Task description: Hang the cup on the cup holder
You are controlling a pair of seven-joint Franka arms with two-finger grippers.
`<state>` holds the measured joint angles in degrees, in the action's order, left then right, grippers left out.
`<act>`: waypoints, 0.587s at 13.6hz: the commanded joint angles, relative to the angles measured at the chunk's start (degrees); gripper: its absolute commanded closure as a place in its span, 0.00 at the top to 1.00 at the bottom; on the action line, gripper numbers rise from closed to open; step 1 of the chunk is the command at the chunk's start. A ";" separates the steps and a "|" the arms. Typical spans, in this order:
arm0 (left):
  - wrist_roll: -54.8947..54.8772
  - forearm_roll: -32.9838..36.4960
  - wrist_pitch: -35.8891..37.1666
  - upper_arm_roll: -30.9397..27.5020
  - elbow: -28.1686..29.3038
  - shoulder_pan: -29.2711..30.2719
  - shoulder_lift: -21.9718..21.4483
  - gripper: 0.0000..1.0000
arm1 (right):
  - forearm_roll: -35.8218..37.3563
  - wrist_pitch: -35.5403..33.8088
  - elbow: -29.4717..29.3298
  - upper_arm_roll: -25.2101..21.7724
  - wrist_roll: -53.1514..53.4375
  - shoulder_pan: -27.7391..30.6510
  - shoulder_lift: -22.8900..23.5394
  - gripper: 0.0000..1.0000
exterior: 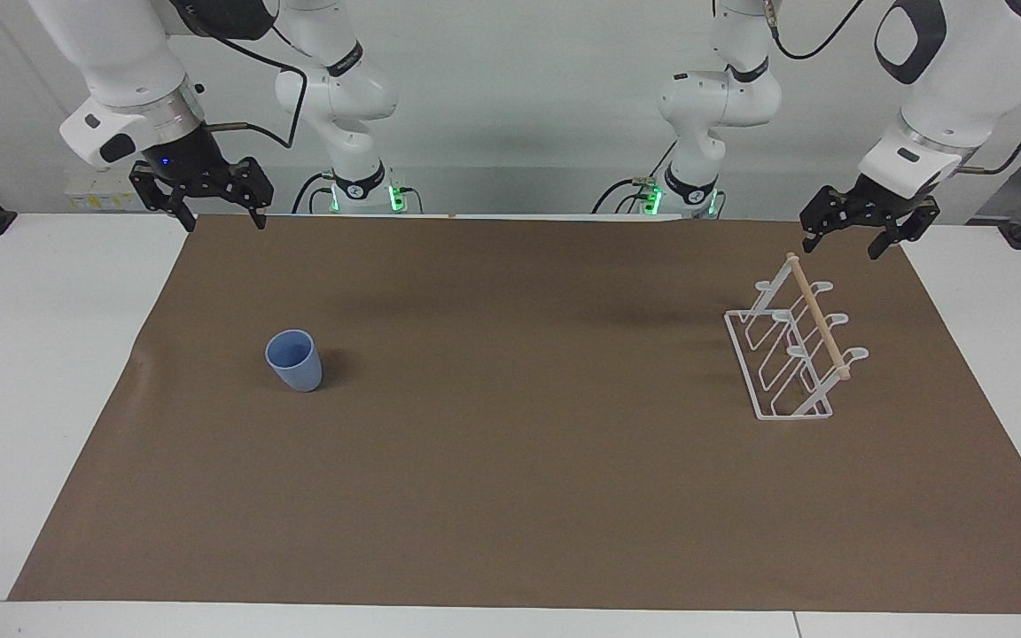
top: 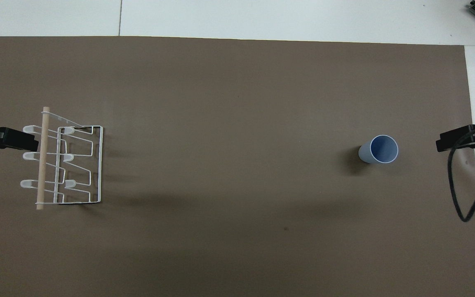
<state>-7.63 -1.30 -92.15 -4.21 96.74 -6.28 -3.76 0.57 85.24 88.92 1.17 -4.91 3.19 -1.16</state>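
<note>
The light blue cup (exterior: 294, 360) stands upright, mouth up, on the brown mat toward the right arm's end; it also shows in the overhead view (top: 379, 149). The white wire cup holder (exterior: 791, 352) with its wooden dowel (exterior: 819, 316) stands toward the left arm's end, and shows in the overhead view (top: 66, 165) with nothing on its prongs. My right gripper (exterior: 222, 219) hangs open and empty over the mat's side edge, apart from the cup. My left gripper (exterior: 843, 244) hangs open and empty over the mat beside the holder's dowel end, not touching it.
The brown mat (exterior: 519, 461) covers most of the white table (exterior: 32, 354). A black cable (top: 456, 185) hangs from the right arm over the mat's edge. Both grippers show at the side edges of the overhead view, the left one (top: 10, 139) and the right one (top: 464, 138).
</note>
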 commanded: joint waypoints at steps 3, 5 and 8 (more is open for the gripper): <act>0.25 -0.46 1.62 -0.01 0.20 0.56 -0.81 1.00 | -1.18 -0.16 1.87 0.15 -0.19 0.41 -1.48 1.00; 0.25 -0.46 1.36 -0.01 0.29 0.48 -0.90 1.00 | -1.18 -0.07 1.87 0.24 -0.62 0.32 -1.48 1.00; 0.25 -0.46 1.27 -0.01 0.29 0.48 -0.90 1.00 | -1.45 2.28 3.62 0.50 -0.89 -0.20 -2.00 1.00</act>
<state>-7.63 -1.30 -91.56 -4.40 96.74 -6.22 -3.86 0.37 85.44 89.52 1.38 -4.99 3.07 -1.23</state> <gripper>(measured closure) 0.000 0.000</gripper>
